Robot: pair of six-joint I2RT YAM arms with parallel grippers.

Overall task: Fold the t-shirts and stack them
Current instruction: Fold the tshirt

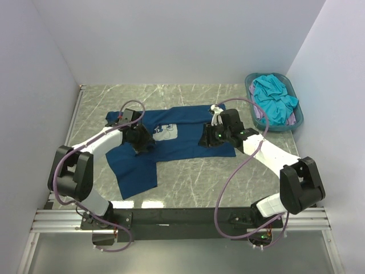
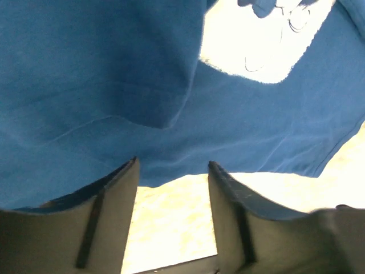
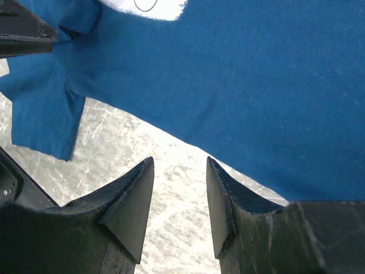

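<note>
I have the navy t-shirt (image 1: pixel 188 147) lying spread across the middle of the table (image 1: pixel 188 182), white chest print (image 1: pixel 165 132) facing up; one flap of it trails toward the near edge on my left side, and the cloth there is rumpled rather than flat.

Left gripper (image 1: pixel 141 142) sits low over the shirt just left of the print; on its wrist view the fingers (image 2: pixel 108 211) stand apart with bare table between them, nothing clasped, and the shirt's edge runs right across the fingertips; a doubled layer of navy lies just beyond.

Right gripper (image 1: pixel 206 138) hovers above the shirt's right half, near its front edge; its fingers (image 3: pixel 128 205) are likewise spread and empty, tabletop showing in the gap, the blue hem just ahead of the tips; a sleeve shows at the left of that view.

Over in the far right corner the teal basket (image 1: pixel 251 85) holds the turquoise tee (image 1: pixel 274 97) heaped on top; the lilac tee (image 1: pixel 258 114) peeks out beneath it; both are well apart from the arms.
</note>
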